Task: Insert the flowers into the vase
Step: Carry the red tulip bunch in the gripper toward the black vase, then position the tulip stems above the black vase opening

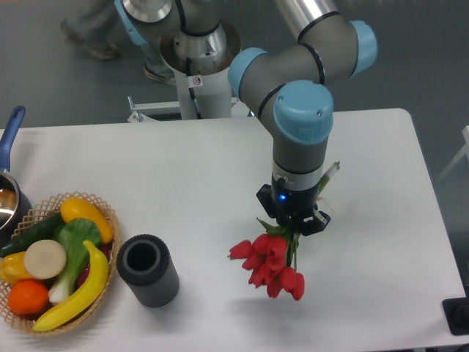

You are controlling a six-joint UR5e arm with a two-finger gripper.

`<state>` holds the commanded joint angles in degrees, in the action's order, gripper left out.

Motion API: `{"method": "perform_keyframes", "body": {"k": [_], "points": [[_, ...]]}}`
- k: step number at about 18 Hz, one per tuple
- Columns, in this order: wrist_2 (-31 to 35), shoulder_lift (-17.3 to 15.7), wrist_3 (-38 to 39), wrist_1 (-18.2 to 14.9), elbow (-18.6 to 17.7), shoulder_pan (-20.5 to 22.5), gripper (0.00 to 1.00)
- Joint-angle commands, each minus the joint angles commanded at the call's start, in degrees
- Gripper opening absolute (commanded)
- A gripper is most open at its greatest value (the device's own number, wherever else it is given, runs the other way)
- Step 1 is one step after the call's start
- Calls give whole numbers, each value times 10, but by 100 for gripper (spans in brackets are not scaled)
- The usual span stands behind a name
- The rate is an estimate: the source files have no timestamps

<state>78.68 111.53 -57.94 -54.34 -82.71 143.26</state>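
The flowers (270, 262), a bunch of red tulips with green stems, are held roughly level in my gripper (294, 224) right of the table's middle. The gripper points down and is shut on the stems; the buds are well above the white table (183, 169). The vase (147, 269), a short dark grey ribbed cylinder with its opening up, stands on the table to the left of the flowers, well apart from them. The fingertips are partly hidden behind the stems and leaves.
A wicker basket (102, 213) with a banana, orange, cucumber and other fruit and vegetables sits at the left edge, beside the vase. A pot with a blue handle (10, 136) is at the far left. A person's feet stand on the floor behind the table.
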Motion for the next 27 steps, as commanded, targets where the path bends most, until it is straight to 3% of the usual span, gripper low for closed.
{"method": "perform_keyframes", "body": {"k": [2, 4, 7, 12, 15, 21, 24, 27], "points": [[-26, 4, 19, 45, 0, -2, 0], [-97, 5, 25, 70, 2, -1, 0], [-137, 6, 42, 71, 6, -2, 0], [-291, 28, 88, 71, 44, -1, 0], [-326, 29, 98, 75, 55, 0, 0], [-569, 28, 112, 84, 47, 38, 0], [-616, 28, 112, 84, 40, 45, 4], [-622, 23, 112, 84, 29, 42, 4]]}}
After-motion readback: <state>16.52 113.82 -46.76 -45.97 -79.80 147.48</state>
